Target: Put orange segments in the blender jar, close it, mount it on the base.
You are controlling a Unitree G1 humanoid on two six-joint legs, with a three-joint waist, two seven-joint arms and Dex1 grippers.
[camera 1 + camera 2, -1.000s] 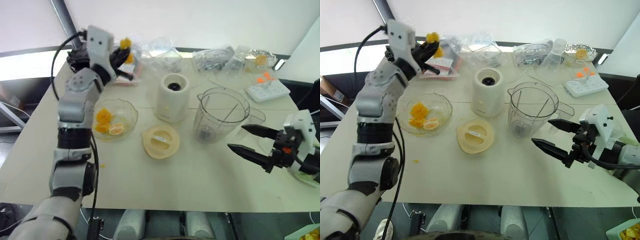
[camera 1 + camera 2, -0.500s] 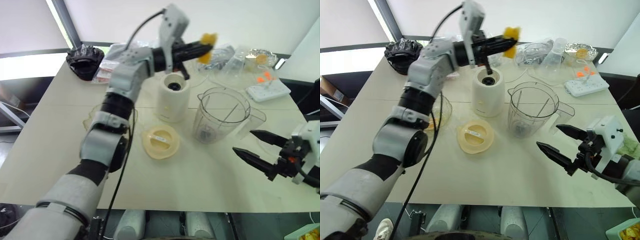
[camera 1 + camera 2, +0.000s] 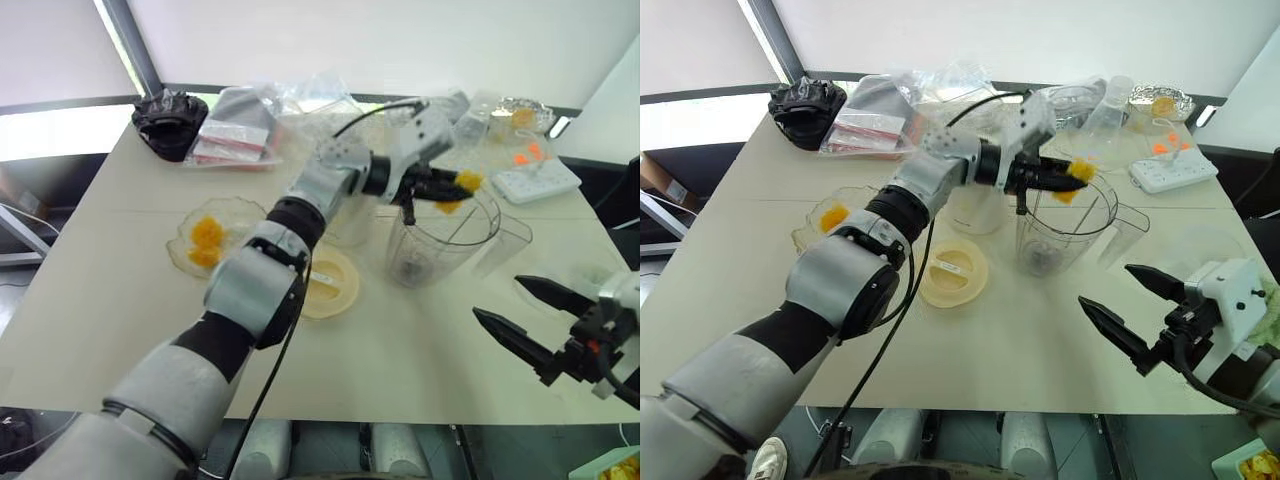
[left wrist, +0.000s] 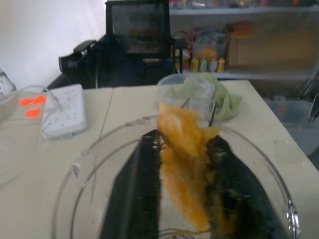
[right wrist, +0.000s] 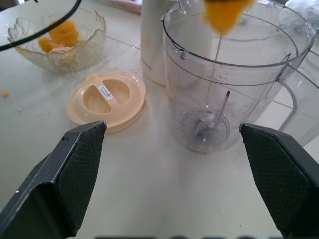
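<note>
Hanging over the open mouth of the blender jar point(image 3: 443, 235), an orange segment point(image 4: 183, 164) sits between the two black fingers point(image 4: 135, 199) of the left gripper point(image 3: 447, 190), which are a little apart and press it from both sides. The jar stands upright on the table point(image 3: 90, 280), just beside the base point(image 5: 151, 45). The lid point(image 3: 328, 284) lies flat near it. More segments rest in the glass bowl point(image 3: 243, 212). The right gripper point(image 3: 530, 318) is wide open and holds nothing.
</note>
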